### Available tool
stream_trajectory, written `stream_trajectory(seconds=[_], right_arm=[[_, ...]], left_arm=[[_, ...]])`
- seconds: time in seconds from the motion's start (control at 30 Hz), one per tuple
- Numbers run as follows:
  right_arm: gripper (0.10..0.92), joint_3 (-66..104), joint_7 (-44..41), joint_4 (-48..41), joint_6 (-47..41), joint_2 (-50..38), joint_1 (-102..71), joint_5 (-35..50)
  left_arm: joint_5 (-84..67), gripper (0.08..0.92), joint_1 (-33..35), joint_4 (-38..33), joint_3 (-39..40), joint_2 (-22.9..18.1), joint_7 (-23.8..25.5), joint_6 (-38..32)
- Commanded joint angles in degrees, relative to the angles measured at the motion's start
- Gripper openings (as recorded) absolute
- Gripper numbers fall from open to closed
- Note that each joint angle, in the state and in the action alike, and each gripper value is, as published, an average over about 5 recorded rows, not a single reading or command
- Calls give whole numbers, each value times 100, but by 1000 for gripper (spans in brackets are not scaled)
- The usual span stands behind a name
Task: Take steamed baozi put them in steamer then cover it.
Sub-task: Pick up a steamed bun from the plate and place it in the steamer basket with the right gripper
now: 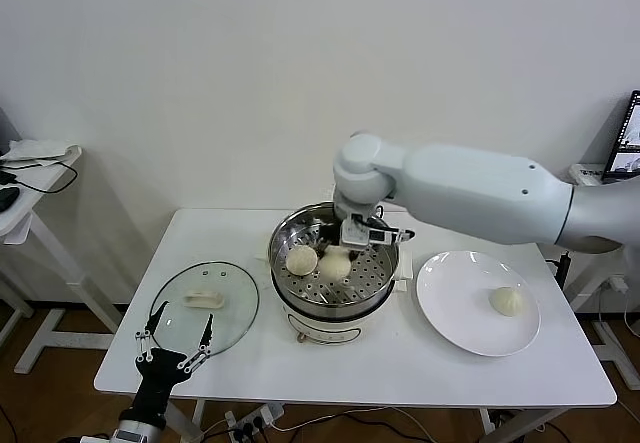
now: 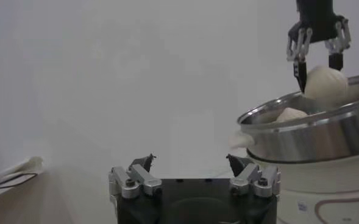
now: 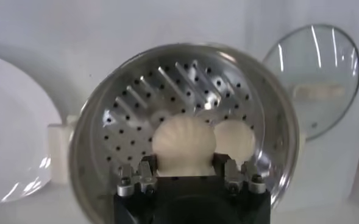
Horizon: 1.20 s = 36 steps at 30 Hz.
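You have three steamed baozi in view: two inside the steamer (image 1: 334, 263) and one on the white plate (image 1: 455, 308) to the robot's right of it. There is one cover (image 1: 203, 306), lying flat on the table (image 1: 400, 363) to the steamer's left, handle up; the handle's long axis runs roughly across the table, left to right.

Your right gripper (image 1: 345, 248) reaches straight down into the steamer and is clamped on one baozi (image 3: 184, 145), a finger on each side of it. The bun's pleated top faces up towards the wrist. From the left wrist view it looks raised a little above the perforated tray, though you can't be certain of that from this angle. The second baozi in the steamer (image 1: 301, 259) sits just beside the held one, on its left; they may be touching.

The baozi on the plate (image 1: 507, 301) sits upright, well apart from the steamer.

Your left gripper (image 1: 178, 338) hangs at the table's near left edge, over the cover's near rim, fingers spread wide and holding nothing.
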Motion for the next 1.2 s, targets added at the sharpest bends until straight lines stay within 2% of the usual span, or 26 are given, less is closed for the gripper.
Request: stream_trajectory(seconds=[0.03, 0.63, 0.93, 1.2], right_arm=[[611, -129, 89, -88, 63, 210, -166, 32], [619, -178, -102, -120, -116, 234, -329, -2], [808, -79, -87, -97, -214, 34, -253, 133], [823, 393, -427, 11, -721, -925, 220, 944]], left_arm=[[-3, 823, -24, 42, -10, 3, 4, -10], [-10, 823, -44, 79, -37, 3, 10, -14], [0, 823, -20, 73, -28, 0, 8, -12], [20, 823, 28, -1, 16, -2, 1, -5]])
